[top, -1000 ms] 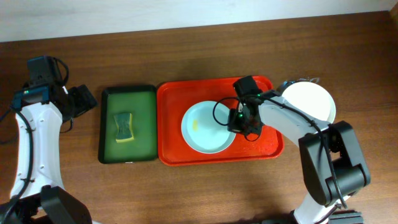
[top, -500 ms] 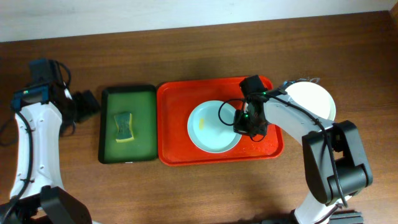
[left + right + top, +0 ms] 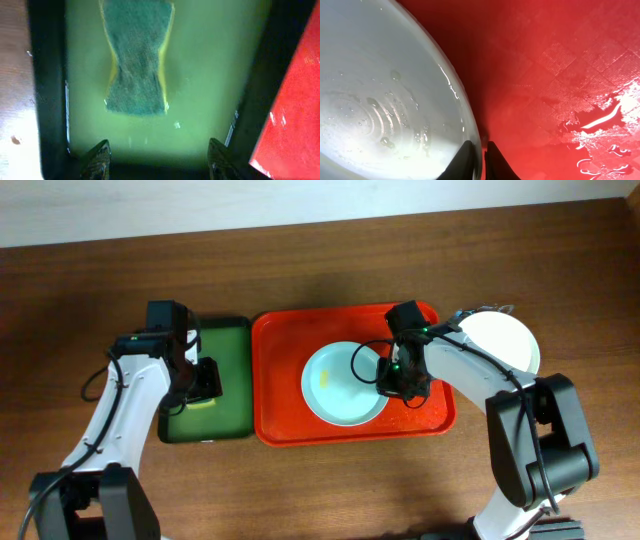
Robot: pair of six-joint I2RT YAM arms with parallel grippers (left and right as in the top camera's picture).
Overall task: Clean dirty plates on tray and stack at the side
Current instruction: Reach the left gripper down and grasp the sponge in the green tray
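The right claw (image 3: 479, 152) pinched the round white plate (image 3: 380, 90); the left claw (image 3: 159, 150) hung apart over the green sponge (image 3: 138, 55), needing to grab it.

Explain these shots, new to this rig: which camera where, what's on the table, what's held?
Two robot arms at a table. The overhead view looks down; the other two come from cameras on each wrist, showing that arm's own fingers. On the table: a red tray holding a pale plate with a yellow smear, a green tray with a sponge, and a white plate at the side. The right gripper pinches the pale plate's rim. The left gripper is open over the sponge, holding nothing.
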